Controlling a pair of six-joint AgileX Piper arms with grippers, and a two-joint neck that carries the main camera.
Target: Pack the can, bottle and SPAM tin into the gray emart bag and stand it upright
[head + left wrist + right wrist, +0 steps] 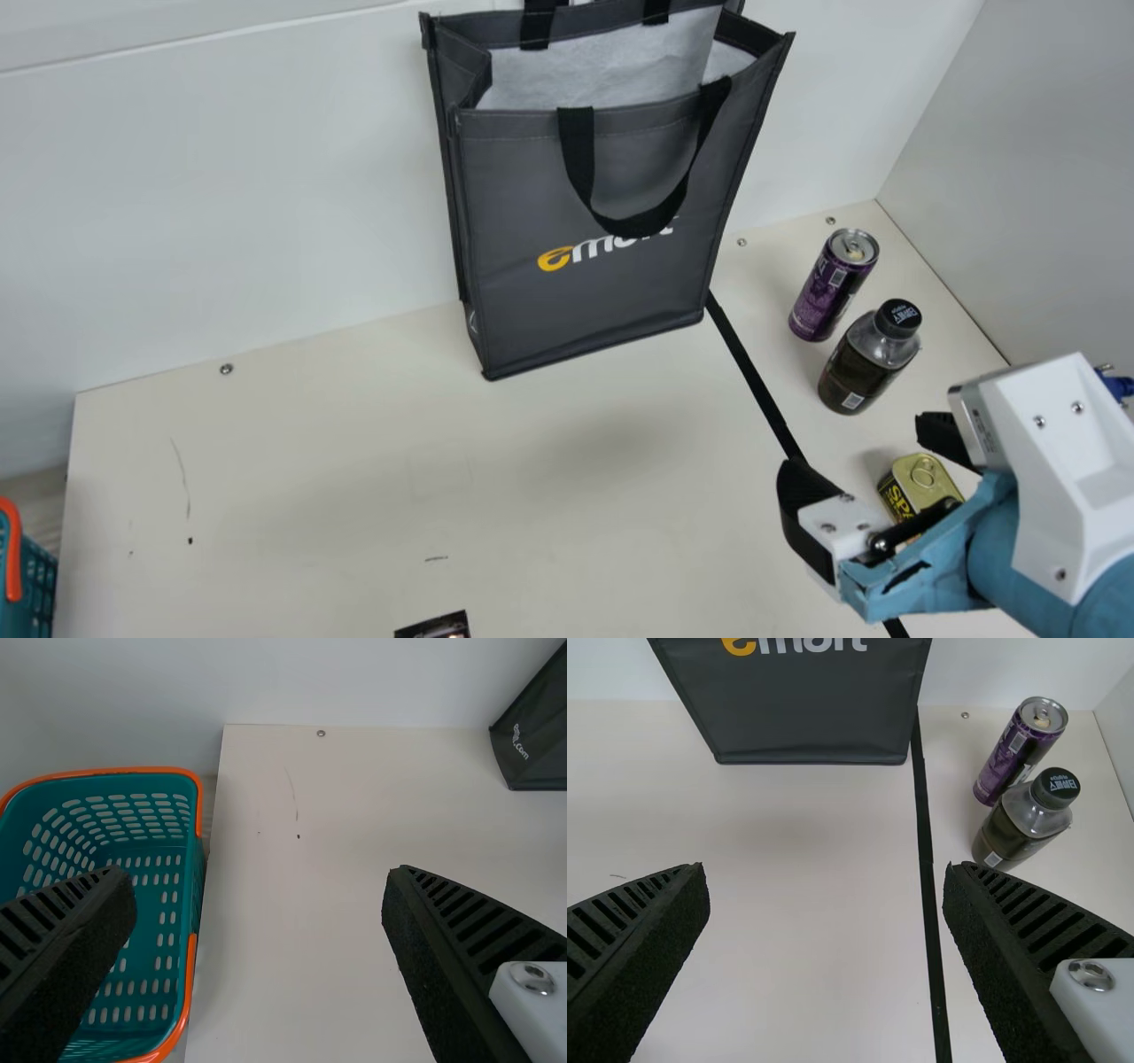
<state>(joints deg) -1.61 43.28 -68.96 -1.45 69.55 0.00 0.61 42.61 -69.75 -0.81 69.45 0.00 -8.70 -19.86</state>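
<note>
Main view: from right fingers (859, 450), spread like left fingers (259, 871), reach past bottle (858, 370) toward can (825, 295) near back-right corner of desk (354, 461).

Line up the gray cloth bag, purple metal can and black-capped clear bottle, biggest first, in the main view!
1. Gray bag
2. Bottle and can: too alike to rank; the bottle sits nearer the camera.

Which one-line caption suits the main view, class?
Upright gray bag, with a can, bottle and tin to its right, across a black line.
</note>
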